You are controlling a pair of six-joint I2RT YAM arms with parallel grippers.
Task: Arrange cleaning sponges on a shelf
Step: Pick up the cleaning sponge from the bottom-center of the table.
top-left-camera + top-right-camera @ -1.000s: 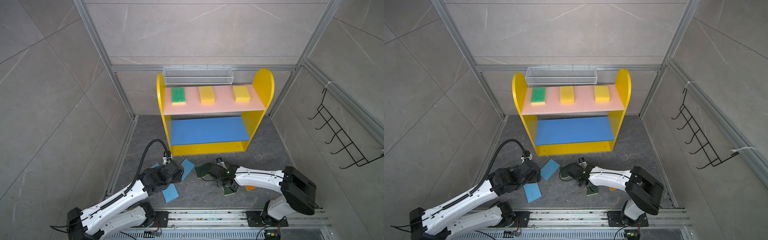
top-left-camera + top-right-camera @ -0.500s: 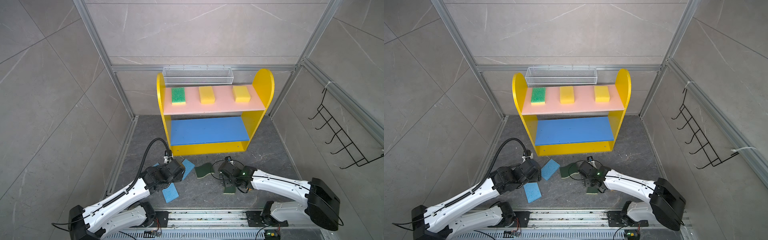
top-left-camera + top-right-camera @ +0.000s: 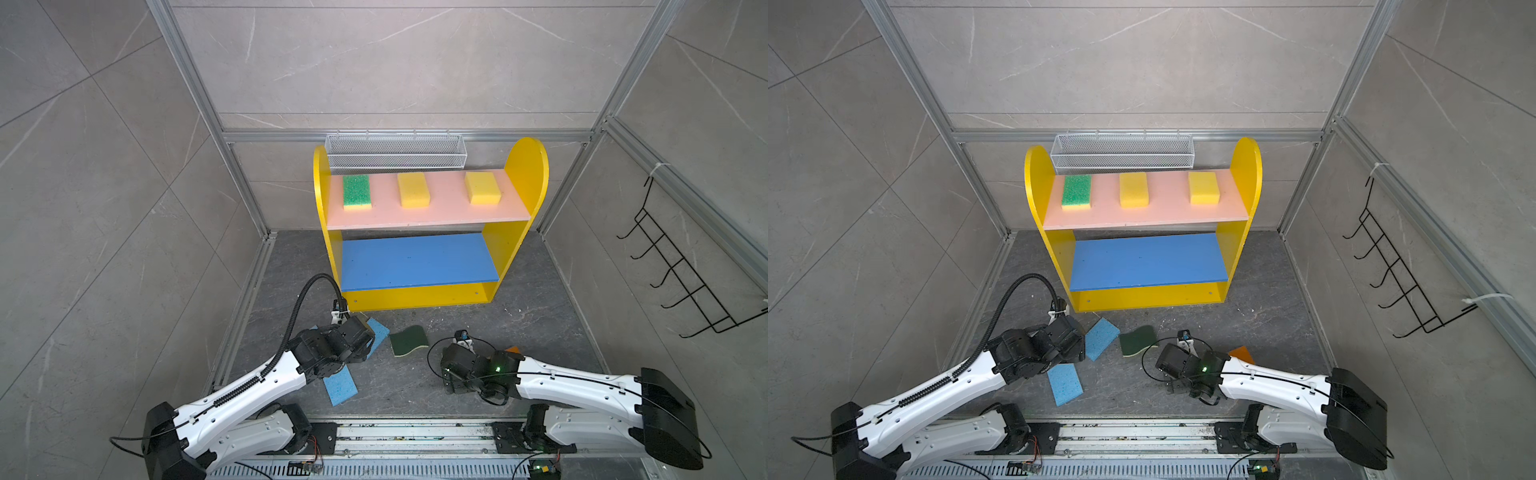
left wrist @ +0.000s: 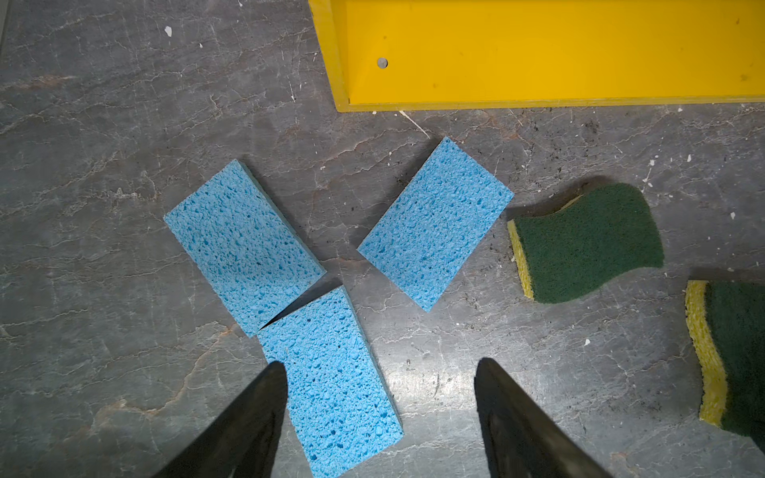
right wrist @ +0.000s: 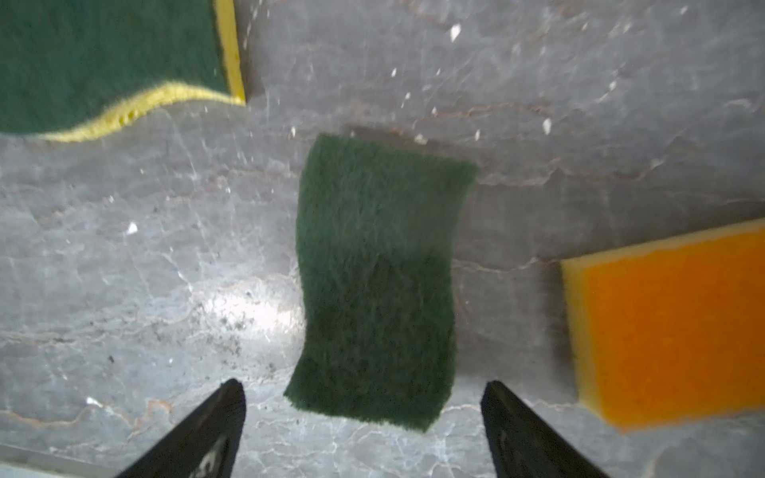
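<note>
A dark grey stone-look floor (image 3: pixel 540 332) is enclosed by grey tiled walls. At the back stands the small wooden shelf with yellow round-topped side panels (image 3: pixel 528 174). On its pink upper board (image 3: pixel 444 208) a green-topped sponge (image 3: pixel 356 190) and two thick yellow sponge blocks (image 3: pixel 412 189) are laid in a row. Three thin light-blue sponges (image 4: pixel 244 248) are scattered on the floor before the shelf. The left gripper (image 4: pixel 379 363) is seen with fingers spread above one of them. The right gripper (image 5: pixel 363 381) is likewise spread wide, with a dark-green wavy-edged sponge (image 5: pixel 376 281) lying between its fingers. Contact cannot be told. An orange-topped sponge (image 5: pixel 670 331) lies beside it.
</note>
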